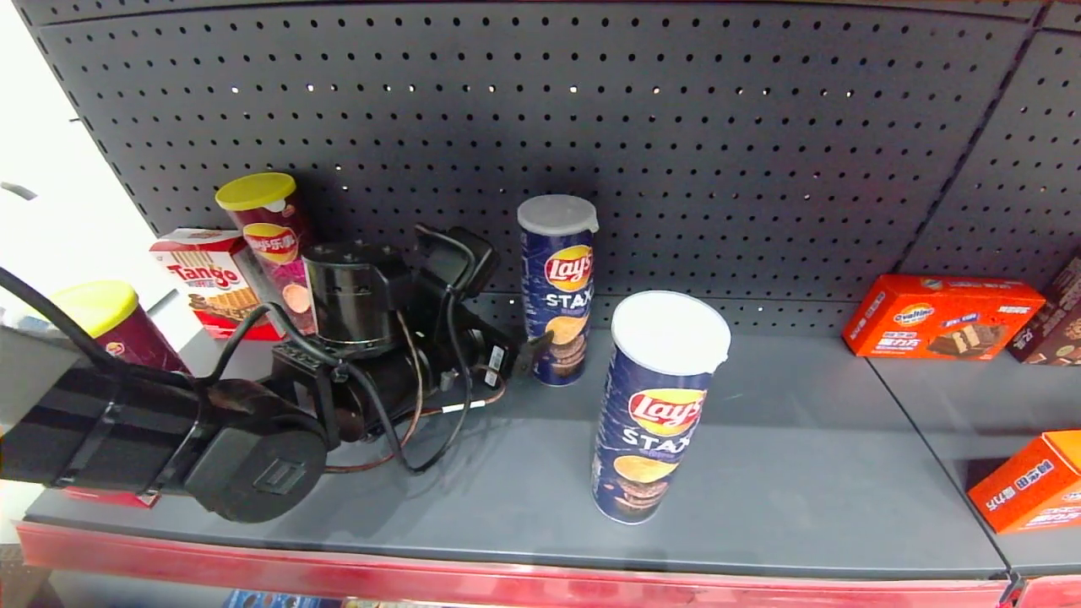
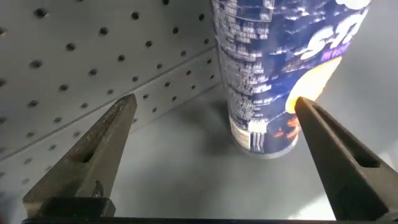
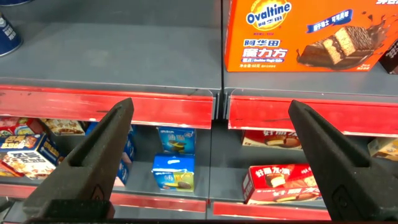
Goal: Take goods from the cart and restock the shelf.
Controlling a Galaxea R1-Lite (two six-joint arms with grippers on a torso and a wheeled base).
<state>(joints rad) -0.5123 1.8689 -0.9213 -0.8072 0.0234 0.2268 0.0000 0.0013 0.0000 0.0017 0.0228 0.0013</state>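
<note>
Two tall blue chip cans stand upright on the grey shelf point(image 1: 802, 456): one at the back by the pegboard point(image 1: 557, 287), one nearer the front edge point(image 1: 654, 405). My left arm lies across the shelf's left part, and my left gripper point(image 1: 528, 346) is open just left of the rear can's base. In the left wrist view this can point(image 2: 267, 68) stands just beyond the open left gripper point(image 2: 214, 102), close to one fingertip point(image 2: 308, 109), with nothing held. My right gripper point(image 3: 211, 107) is open and empty, facing the shelf's red front edge point(image 3: 155, 102).
Two maroon cans with yellow lids point(image 1: 270, 236) point(image 1: 114, 329) and a wafer box point(image 1: 207, 279) crowd the shelf's left end. Orange boxes point(image 1: 942, 317) point(image 1: 1030, 490) lie on the right section; one point(image 3: 305, 34) is above my right gripper. Lower shelves hold boxed goods point(image 3: 174, 171).
</note>
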